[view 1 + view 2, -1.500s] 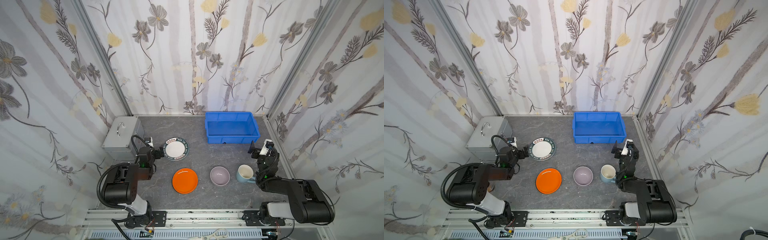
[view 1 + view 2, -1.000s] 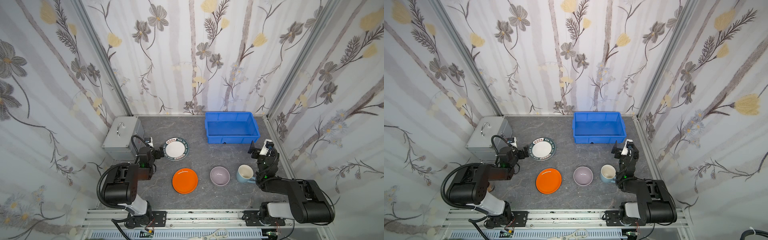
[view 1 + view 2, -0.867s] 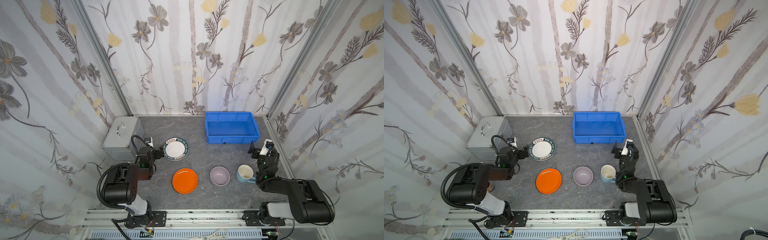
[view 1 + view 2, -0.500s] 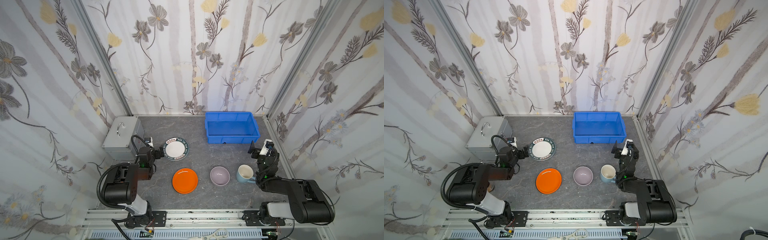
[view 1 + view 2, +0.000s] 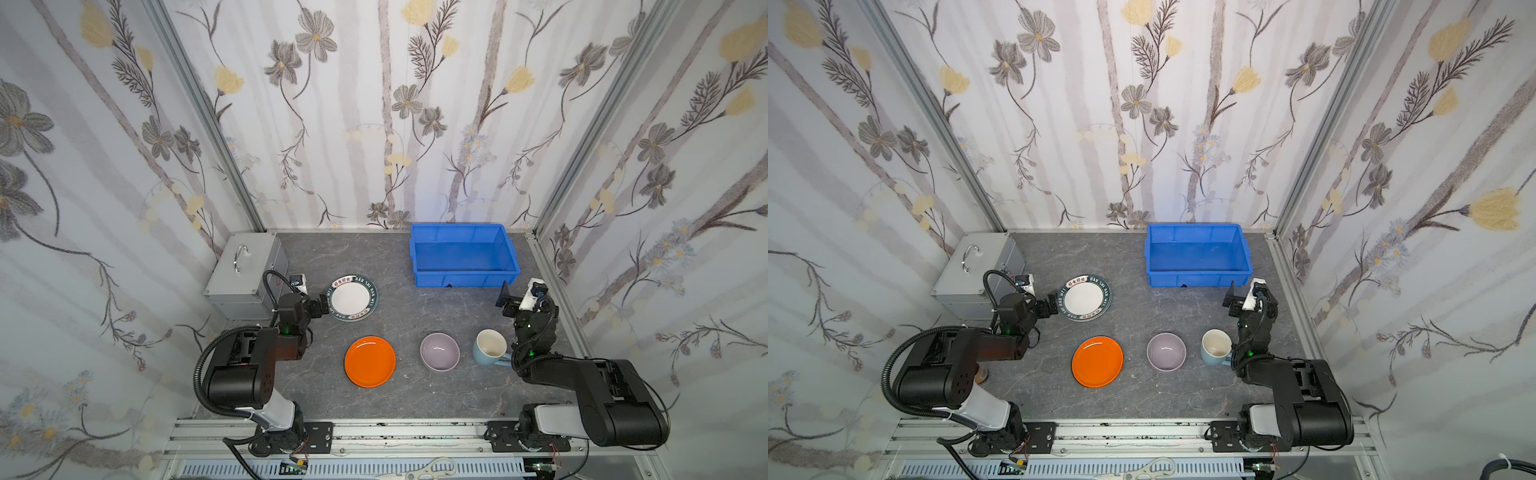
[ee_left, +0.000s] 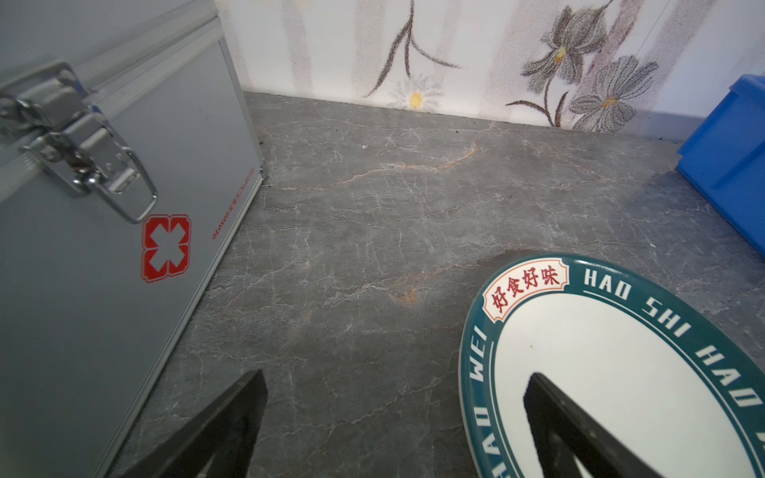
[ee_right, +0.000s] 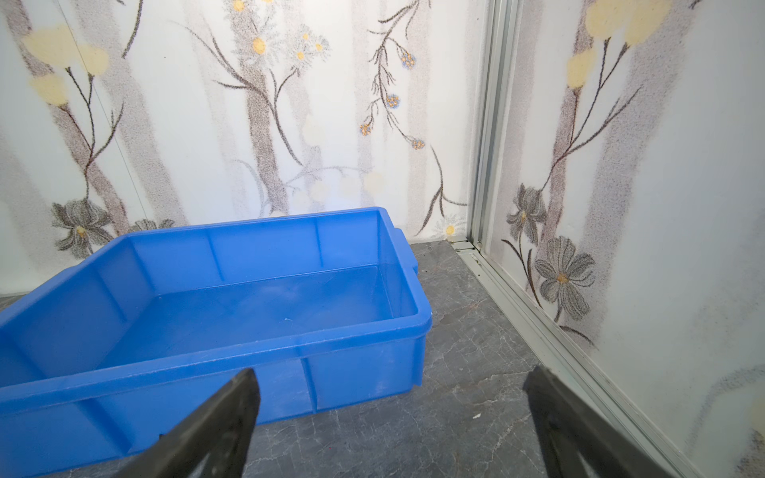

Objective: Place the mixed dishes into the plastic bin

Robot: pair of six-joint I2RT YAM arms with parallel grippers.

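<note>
Since nothing is in the bin yet, the orange plate (image 5: 370, 361), lilac bowl (image 5: 439, 351) and mug (image 5: 490, 353) sit apart in a near row on the tabletop (image 5: 415, 316), each with room for a grasp. Beyond them the left hand (image 6: 393, 383), fingers spread wide and empty, hovers just left of the lettered plate's (image 6: 621, 372) rim, likely to pinch it. The right hand (image 7: 393, 374), equally spread and empty, faces the empty blue bin (image 7: 352, 331) by the far wall.
</note>
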